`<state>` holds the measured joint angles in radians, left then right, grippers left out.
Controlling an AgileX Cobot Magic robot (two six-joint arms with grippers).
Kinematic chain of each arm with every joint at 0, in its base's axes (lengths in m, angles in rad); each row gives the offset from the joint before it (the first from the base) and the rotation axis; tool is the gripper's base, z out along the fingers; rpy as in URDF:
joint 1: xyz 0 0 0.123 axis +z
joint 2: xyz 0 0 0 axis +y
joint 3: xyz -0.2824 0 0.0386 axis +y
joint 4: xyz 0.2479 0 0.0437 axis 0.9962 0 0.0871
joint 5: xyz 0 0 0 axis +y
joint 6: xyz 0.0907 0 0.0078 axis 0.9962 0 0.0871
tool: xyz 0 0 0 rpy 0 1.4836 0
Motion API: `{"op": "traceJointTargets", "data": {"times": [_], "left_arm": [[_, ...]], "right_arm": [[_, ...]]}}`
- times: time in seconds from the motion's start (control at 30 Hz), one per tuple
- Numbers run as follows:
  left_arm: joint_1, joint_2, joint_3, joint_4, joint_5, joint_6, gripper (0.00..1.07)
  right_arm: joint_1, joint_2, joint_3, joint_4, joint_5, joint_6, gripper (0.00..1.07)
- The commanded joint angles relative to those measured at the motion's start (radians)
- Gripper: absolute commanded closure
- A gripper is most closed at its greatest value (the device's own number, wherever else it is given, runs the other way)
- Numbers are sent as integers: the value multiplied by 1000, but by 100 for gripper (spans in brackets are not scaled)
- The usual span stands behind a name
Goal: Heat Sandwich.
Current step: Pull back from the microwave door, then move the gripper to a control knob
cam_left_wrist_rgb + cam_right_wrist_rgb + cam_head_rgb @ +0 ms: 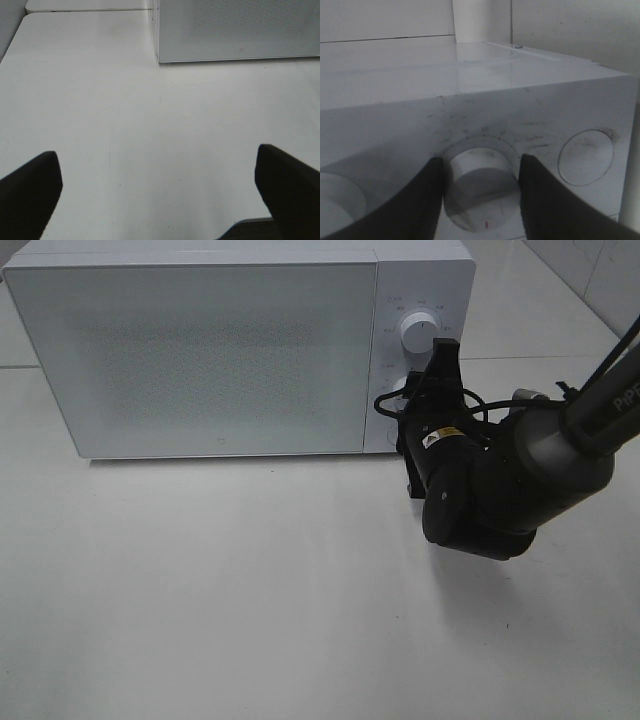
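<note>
Right arm (520, 460) reaching in from the right side of the high view, bulky joints hanging low over the table (250, 590), wrist aimed straight at the control panel (425, 300) of the microwave (200, 355). Right gripper (482, 160) about halfway closed and clamped on the lower knob (475, 200), one dark finger (420, 200) pressed against each side of it. Upper knob (418, 332) free, just above the fingertips in the high view.

Left gripper (156, 152) spread as wide as it goes, holding nothing, just hovering over bare table a bit in front of the microwave's lower left corner. Not visible in the high view at all, so no idea how that arm is posed.

As for the sandwich: not showing in any of the three views. Door (150, 390) shut, and no seeing through that frosted dotted front, so can't tell whether it's inside.
</note>
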<state>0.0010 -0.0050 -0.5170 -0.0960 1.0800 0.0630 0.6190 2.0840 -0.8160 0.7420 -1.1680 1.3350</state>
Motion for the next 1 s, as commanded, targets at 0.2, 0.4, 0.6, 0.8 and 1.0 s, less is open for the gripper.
{"op": "traceJointTargets", "data": {"times": [0.2, 0.4, 0.6, 0.8, 1.0], "left_arm": [[2, -23, 0, -9, -5, -2, 9], [2, -23, 0, -9, -5, -2, 9], [2, -23, 0, -9, -5, -2, 9], [2, -23, 0, -9, -5, -2, 9], [2, -22, 0, -9, -5, -2, 9]], "right_arm": [[1, -13, -28, -55, -96, -44, 90], [1, -13, -28, -54, -109, -64, 86], [1, -13, -27, -41, -150, -68, 75], [1, -20, -7, -18, -143, -85, 66], [4, -57, 40, -16, -132, -86, 51]]}}
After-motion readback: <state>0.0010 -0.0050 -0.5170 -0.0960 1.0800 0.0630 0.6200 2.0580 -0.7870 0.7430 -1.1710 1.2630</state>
